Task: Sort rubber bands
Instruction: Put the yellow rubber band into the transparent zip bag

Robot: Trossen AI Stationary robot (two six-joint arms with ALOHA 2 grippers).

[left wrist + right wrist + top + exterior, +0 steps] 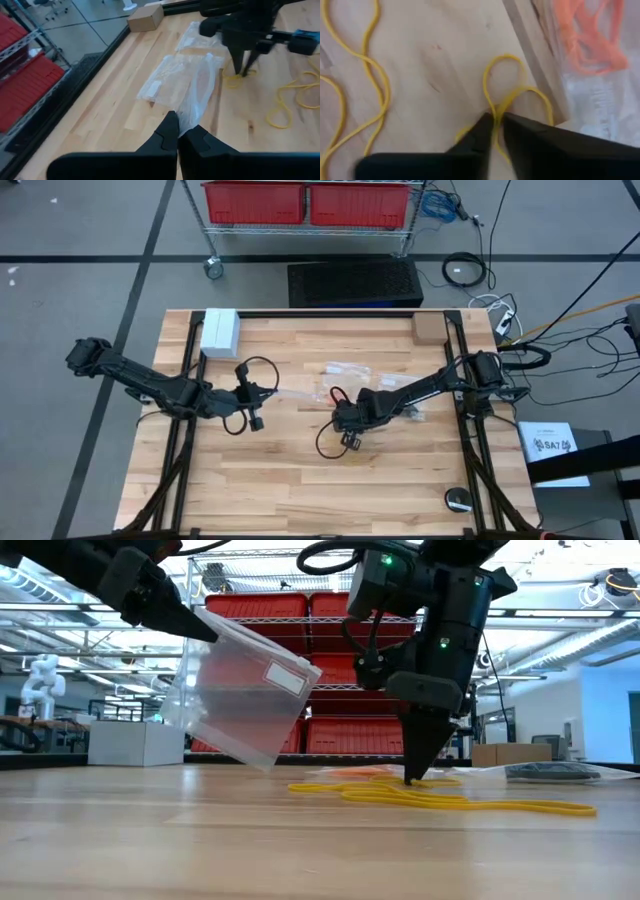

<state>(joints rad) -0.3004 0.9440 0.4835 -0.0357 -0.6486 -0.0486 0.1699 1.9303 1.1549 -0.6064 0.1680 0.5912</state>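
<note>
1. Wooden tabletop (pixel 300 480) of pale planks fills the scene, with red bins (pixel 300 610) on a wire rack behind.
2. Yellow rubber bands (pixel 440 800) lie flat near the table's middle, strung out in long loops along the table.
3. Orange rubber bands (pixel 590 35) lie just beside them, under clear plastic.
4. Right gripper (pixel 496 120) points steeply down, tips touching the wood, fingers nearly together and pinching one yellow rubber band (pixel 505 85), whose loop points away from the tips.
5. Left gripper (pixel 177 131) is raised left of centre, its arm reaching in from the left edge, fingers clamped on a clear plastic bag (pixel 240 690) that hangs tilted above the table.
</note>
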